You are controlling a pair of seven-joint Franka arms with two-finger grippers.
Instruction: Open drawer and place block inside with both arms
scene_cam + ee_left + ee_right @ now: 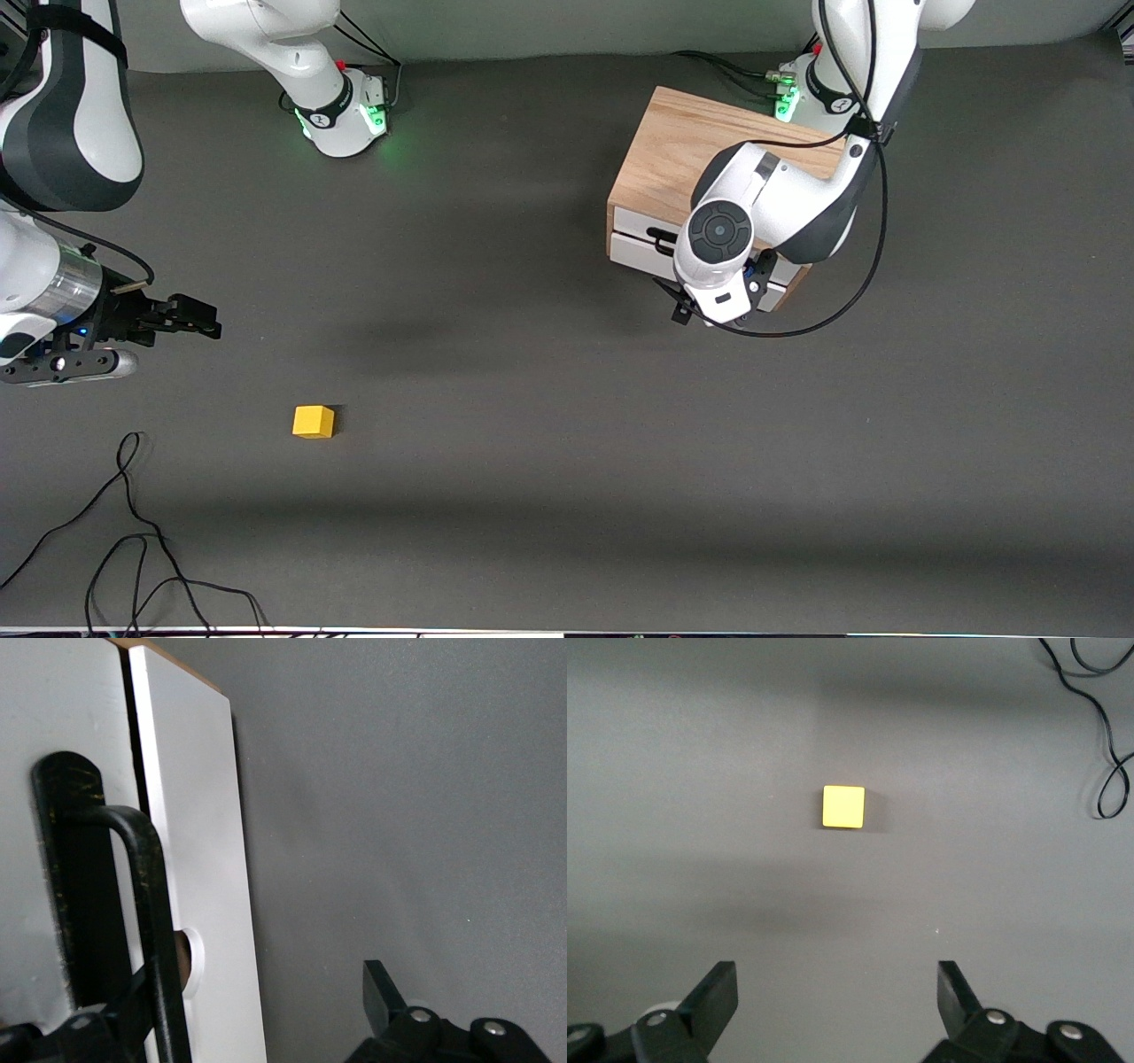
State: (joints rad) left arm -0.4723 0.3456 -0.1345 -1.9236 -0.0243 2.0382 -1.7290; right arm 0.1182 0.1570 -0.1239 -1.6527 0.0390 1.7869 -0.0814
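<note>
Light oak box cabinet (687, 146) at left arm's end; its white-fronted drawer (640, 254) half hidden by the arm. Left gripper (266, 1014) spread around the black wire handle (146, 904), one finger cut off. Right gripper (837, 997) released, over bare table. Small yellow cube block (314, 422) on the table near it.

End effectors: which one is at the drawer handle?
The left end effector, open with its fingers either side of the black handle at the cabinet front; the right end effector hangs open near the yellow block.

Left arm (753, 221) hides part of drawer (647, 252) handle
</note>
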